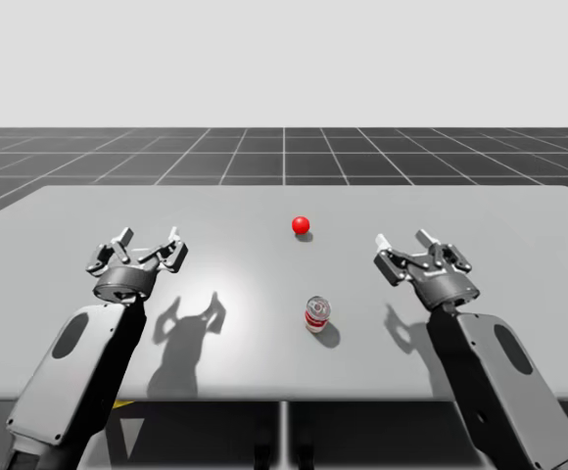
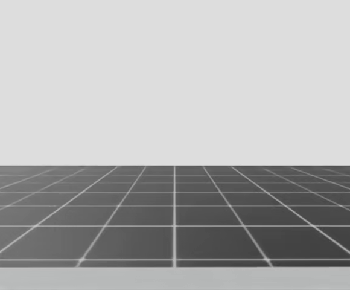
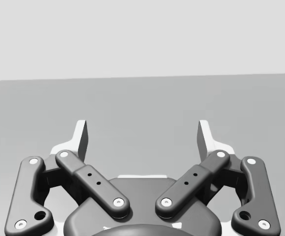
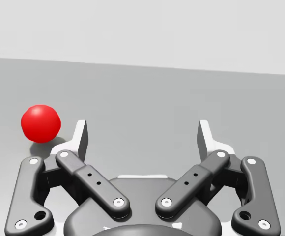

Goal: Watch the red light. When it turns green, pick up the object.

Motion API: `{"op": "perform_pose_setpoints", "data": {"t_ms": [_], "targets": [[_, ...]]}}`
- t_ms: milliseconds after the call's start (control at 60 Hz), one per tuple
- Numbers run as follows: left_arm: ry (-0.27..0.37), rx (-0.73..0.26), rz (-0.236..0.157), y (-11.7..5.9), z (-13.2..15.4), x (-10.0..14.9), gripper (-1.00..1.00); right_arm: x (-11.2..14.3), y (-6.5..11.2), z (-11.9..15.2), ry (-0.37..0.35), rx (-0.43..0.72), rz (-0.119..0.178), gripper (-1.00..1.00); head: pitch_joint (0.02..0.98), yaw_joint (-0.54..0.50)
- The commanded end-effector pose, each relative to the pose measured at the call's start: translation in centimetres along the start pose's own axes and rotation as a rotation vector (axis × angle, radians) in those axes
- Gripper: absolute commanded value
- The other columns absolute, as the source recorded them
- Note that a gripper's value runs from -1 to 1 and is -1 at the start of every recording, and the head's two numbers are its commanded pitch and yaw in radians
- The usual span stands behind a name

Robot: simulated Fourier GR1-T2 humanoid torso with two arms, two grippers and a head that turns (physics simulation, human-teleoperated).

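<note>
The light is a red ball [image 1: 302,225] resting on the grey table [image 1: 264,362], a little beyond its middle. A small can with a red band and a silvery top [image 1: 317,313] stands upright nearer the front, just right of centre. My left gripper [image 1: 148,246] hovers open over the table's left part, far from the can. My right gripper [image 1: 404,242] hangs open on the right side, with the can to its left and nearer the front. In the right wrist view the red ball [image 4: 41,123] lies beside and ahead of my right gripper [image 4: 142,137], outside its fingers. My left gripper [image 3: 142,137] faces bare table.
The table's far edge [image 1: 284,187] meets a dark gridded floor [image 2: 175,217], which the head view looks out over. Both arms cast shadows on the tabletop near the can.
</note>
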Motion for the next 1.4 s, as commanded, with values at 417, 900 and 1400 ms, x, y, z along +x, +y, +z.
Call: {"op": "perform_pose_setpoints", "data": {"t_ms": [417,900,1400], "targets": [[-0.018,-0.004,-0.077,-0.19,-0.36,-0.86,-1.00,-0.41,-0.17,-0.20,0.003,-0.006,0.033,-1.00,0.288,0.01],[-0.029,-0.021,-0.131,-0.26,-0.38,-0.99,-1.00,-0.35,-0.03,-0.23,0.003,-0.001,0.041,-1.00,0.573,-0.07],[-0.038,-0.029,-0.121,-0.34,-0.16,-0.81,-1.00,-0.45,0.19,-0.14,0.007,0.000,0.050,-1.00,0.585,-0.09]]}}
